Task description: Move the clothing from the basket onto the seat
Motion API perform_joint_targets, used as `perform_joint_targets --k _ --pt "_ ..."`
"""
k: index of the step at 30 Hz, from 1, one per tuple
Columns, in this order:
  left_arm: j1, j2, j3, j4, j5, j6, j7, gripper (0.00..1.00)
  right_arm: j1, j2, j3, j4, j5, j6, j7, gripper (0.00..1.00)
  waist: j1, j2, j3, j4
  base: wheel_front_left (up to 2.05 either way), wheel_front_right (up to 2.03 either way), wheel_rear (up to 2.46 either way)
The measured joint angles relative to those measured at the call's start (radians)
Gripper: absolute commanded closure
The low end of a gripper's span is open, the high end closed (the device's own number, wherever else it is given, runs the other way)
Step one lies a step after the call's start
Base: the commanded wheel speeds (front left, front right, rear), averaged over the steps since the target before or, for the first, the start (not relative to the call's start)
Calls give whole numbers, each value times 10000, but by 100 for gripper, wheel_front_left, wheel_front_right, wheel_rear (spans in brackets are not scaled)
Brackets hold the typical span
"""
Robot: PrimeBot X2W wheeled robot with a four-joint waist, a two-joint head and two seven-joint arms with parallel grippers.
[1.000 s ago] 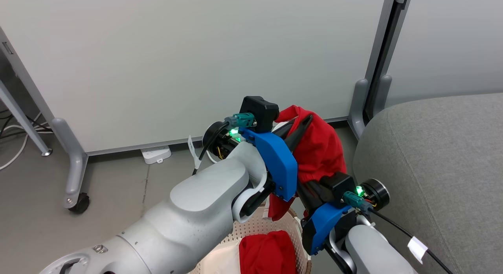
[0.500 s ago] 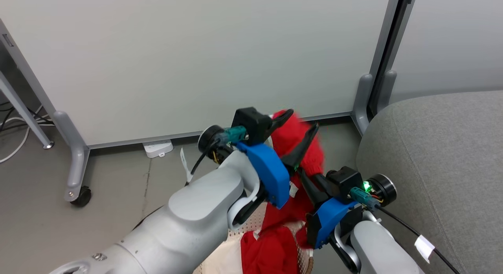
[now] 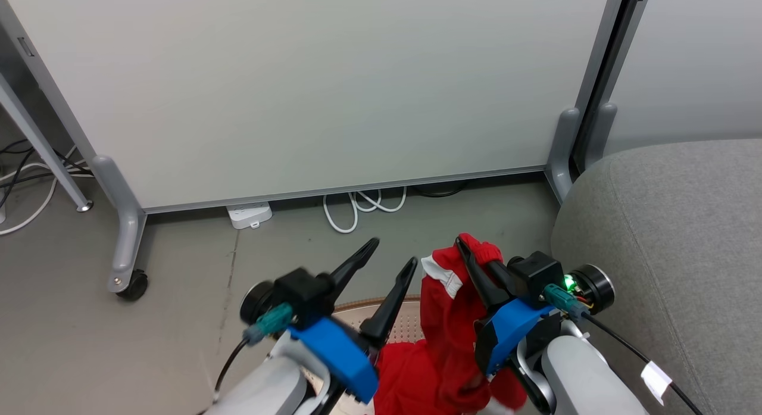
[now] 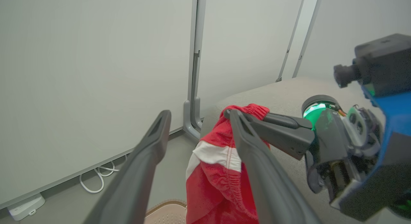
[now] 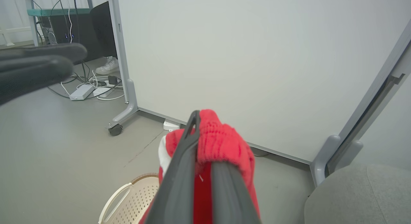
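A red piece of clothing [image 3: 446, 325] with white trim hangs from my right gripper [image 3: 470, 248], which is shut on its top edge. The right wrist view has the fabric [image 5: 221, 137] bunched over that gripper [image 5: 204, 127]. Just left of it, my left gripper [image 3: 387, 263] stands open and holds nothing; from its wrist the clothing [image 4: 218, 175] hangs beside its right finger [image 4: 244, 137]. The lower folds reach down into the basket [image 3: 357, 305], whose brown rim and perforated wall [image 5: 128, 198] show below. The grey seat [image 3: 673, 236] is at the right, close to my right arm.
A white partition panel [image 3: 309, 87] on grey legs with a caster [image 3: 134, 284] stands ahead. A power strip [image 3: 249, 214] and a looped white cable [image 3: 357, 206] lie at its foot. More cables and a person's white shoe [image 5: 107, 68] are beyond its left end.
My left gripper has opened, let go of the red clothing and dropped back low and left. The clothing now hangs from my right gripper alone. The head camera has shifted.
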Motion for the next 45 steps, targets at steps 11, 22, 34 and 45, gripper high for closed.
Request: perform_joint_targets --k 11,22,34,45 --pt "3095 38 2869 -1469 2173 -408 2 0 198 -2 -253 -360 -46 0 115 100 -1 0 -4 76 0 0 0" --pt "4018 -500 4180 -1446 3104 -834 2 0 268 0 -322 -537 -25 0 192 100 -2 0 -4 185 0 0 0" --pt "4216 -746 4778 -1248 3542 -989 2 0 342 2 -320 -594 -84 0 253 100 -1 0 43 -208 0 0 0" --pt "4247 -782 5193 -1162 3983 -1003 2 0 362 0 -343 -600 -117 2 278 100 0 0 147 -1617 0 0 0"
